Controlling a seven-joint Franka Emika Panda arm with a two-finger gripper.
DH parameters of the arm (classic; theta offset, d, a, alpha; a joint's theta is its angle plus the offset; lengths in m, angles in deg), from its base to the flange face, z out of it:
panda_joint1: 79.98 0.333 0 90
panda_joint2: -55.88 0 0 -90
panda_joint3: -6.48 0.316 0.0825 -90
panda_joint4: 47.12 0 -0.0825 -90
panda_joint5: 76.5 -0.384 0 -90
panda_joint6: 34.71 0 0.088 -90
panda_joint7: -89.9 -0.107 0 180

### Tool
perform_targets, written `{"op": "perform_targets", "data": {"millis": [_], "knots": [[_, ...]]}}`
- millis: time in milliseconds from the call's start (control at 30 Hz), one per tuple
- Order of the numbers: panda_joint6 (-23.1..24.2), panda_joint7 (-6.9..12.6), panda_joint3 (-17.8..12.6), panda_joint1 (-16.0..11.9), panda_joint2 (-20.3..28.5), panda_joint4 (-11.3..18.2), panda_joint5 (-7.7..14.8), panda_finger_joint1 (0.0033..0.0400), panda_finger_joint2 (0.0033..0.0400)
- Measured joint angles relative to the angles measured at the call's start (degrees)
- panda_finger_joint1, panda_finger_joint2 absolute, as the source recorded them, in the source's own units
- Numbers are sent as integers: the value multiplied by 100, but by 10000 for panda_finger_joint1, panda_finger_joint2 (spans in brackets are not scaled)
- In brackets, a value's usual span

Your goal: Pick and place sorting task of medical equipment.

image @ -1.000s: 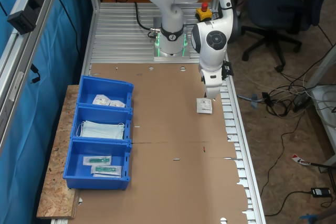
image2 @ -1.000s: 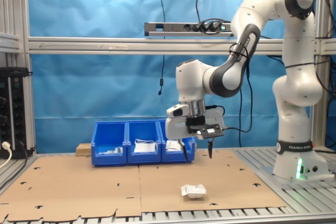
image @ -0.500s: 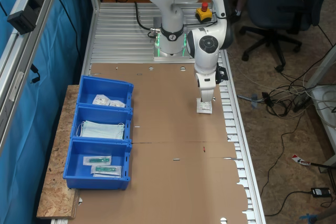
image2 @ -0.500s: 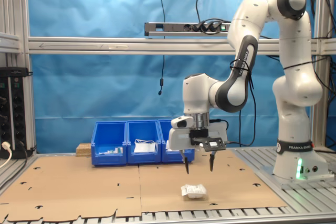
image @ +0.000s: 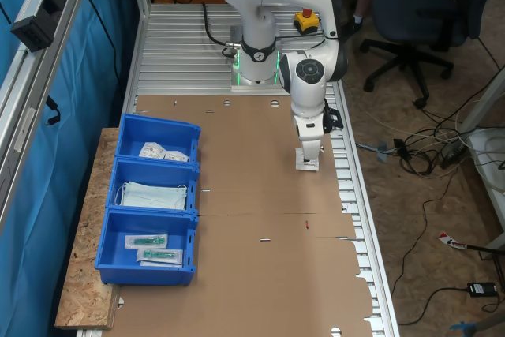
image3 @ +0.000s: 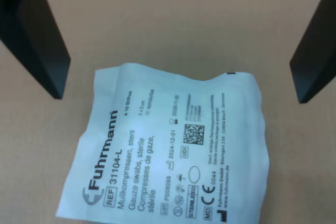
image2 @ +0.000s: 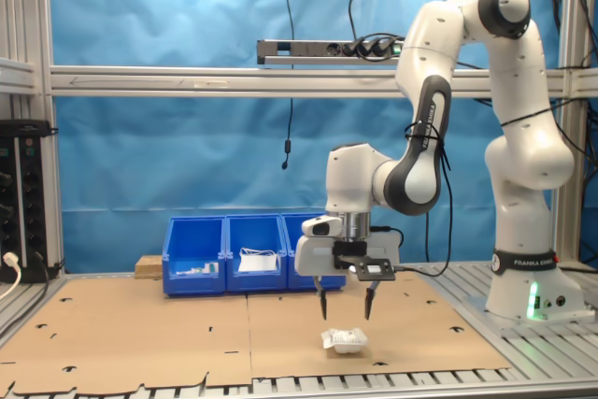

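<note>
While the packet lies flat on the cardboard, these lines hold:
Change: gripper [image2: 344,306] has come lower since a second ago, now just above the white packet [image2: 344,340].
Material: crinkled, roughly square sealed packet [image3: 168,150]; matte brown cardboard [image: 252,195].
Gripper: dark fingers [image3: 37,35] spread wide, empty, straddling the packet untouched.
</note>
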Motion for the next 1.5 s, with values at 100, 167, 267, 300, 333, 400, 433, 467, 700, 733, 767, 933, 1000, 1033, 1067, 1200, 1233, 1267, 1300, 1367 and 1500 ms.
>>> {"op": "perform_targets", "data": {"millis": [100, 167, 267, 300, 333, 400, 433, 467, 700, 733, 767, 933, 1000, 1033, 1067, 1200, 1233, 1267, 1300, 1367, 1500], "knots": [[106, 0, 0, 11, -48, -2, 0, 400, 400], [165, 0, 0, 20, -75, -3, 0, 400, 400], [247, 0, 0, 36, -107, -3, 0, 400, 400], [267, 0, 0, 41, -115, -3, 0, 400, 400], [287, 0, 0, 46, -122, -3, 0, 400, 400], [347, 0, 1, 55, -144, -3, 0, 400, 400], [363, 0, 2, 56, -152, -4, 0, 400, 400], [377, 0, 3, 56, -161, -4, 0, 400, 400], [477, 0, 18, 57, -278, -6, 0, 400, 400], [484, 0, 19, 58, -301, -7, 0, 400, 400], [490, 0, 21, 58, -324, -8, 0, 400, 400], [525, 0, 23, 58, -445, -20, 0, 400, 400], [544, 0, 23, 58, -510, -30, 0, 400, 400], [544, 0, 23, 58, -510, -30, 0, 400, 400], [550, 0, 24, 58, -530, -34, 0, 400, 400], [566, 0, 23, 58, -598, -46, 0, 400, 400], [570, 0, 23, 58, -612, -49, 0, 400, 400], [574, 0, 23, 58, -626, -52, 0, 400, 400], [577, 0, 23, 58, -641, -55, 0, 400, 400], [583, 0, 23, 58, -673, -63, 0, 400, 400], [590, 0, 23, 58, -747, -75, 0, 400, 400]]}}
